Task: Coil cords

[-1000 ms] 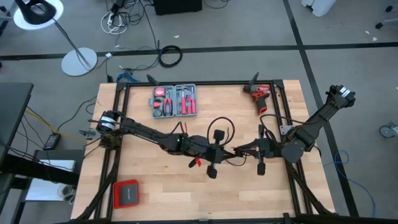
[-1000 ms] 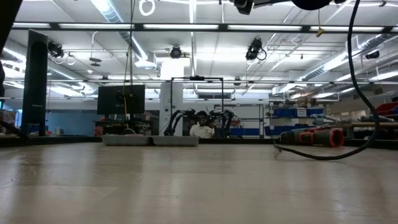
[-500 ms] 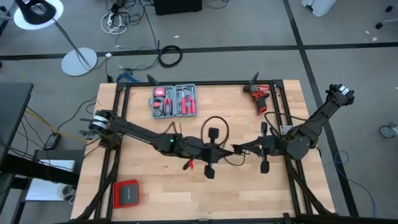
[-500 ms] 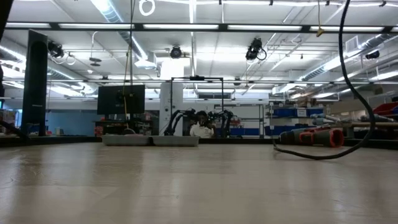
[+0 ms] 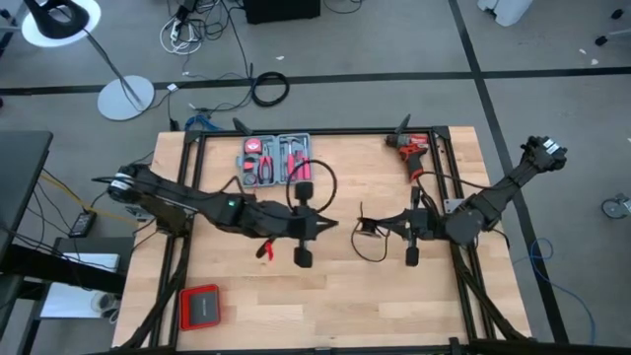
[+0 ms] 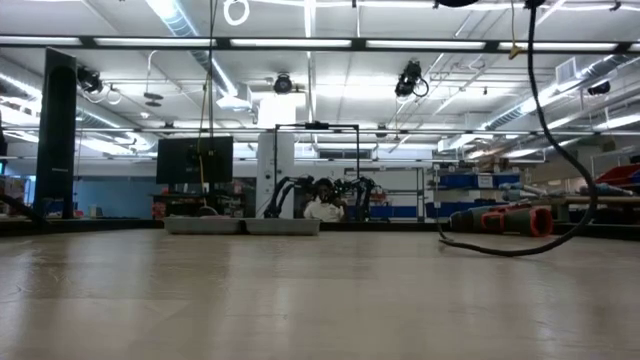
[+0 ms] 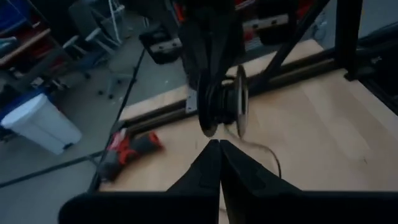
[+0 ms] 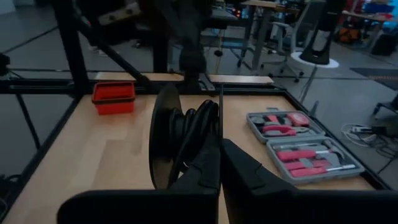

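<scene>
The red box lies at the table's near edge, well apart from the grey tool case and on its left side. Between box and case, the left arm reaches in high above the boards, its left gripper near the case, a little right of it. The left wrist view shows what the overhead one cannot: the fingers are pressed together with nothing between them.

Facing it, farther right of the case, the right arm bends in from the table's right edge, and the right gripper points back toward the case. The cord hangs in the air just at this gripper's tips, its spool there too. In the right wrist view the fingers are closed, and a thin black line rises from their tips, so they probably pinch the rim of the cord's spool, though the contact is hard to see.

The low view shows a black cable hanging from above. The red drill lies level with the case, far to its right.
</scene>
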